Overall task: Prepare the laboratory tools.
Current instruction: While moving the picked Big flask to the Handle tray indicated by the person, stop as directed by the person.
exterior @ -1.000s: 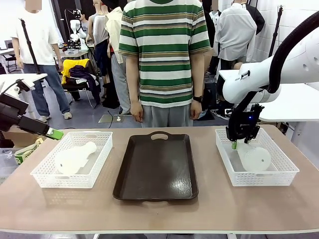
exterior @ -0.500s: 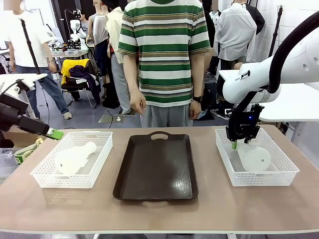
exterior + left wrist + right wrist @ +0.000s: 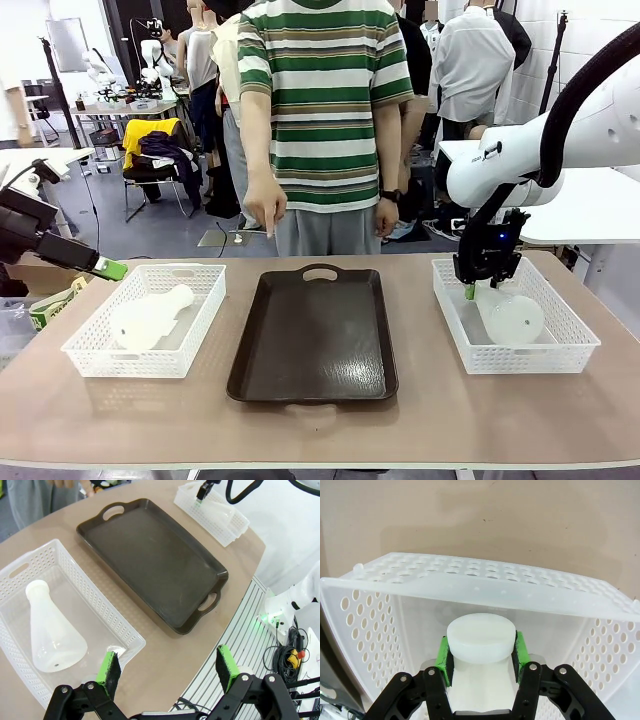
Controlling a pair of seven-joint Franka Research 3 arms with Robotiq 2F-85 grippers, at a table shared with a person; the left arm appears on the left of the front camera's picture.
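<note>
Gripping flask point(image 3: 480, 639) neck just under rim, right gripper point(image 3: 478, 291) unmoved inside right basket point(image 3: 566, 356). Flask lies on its side, base toward robot. Left gripper point(image 3: 167, 667) spread wide, holding nothing, same spot past table point(image 3: 430, 420) left edge. Second flask point(image 3: 146, 317) lies in left basket point(image 3: 98, 361), unchanged. Person's hand point(image 3: 266, 211) now lifted off hip, finger pointing downward, beyond tray point(image 3: 313, 345).

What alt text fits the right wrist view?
The right tool clamps its green pads on the neck of a frosted white flask inside a white mesh basket. Tan table shows beyond the basket's wall.
</note>
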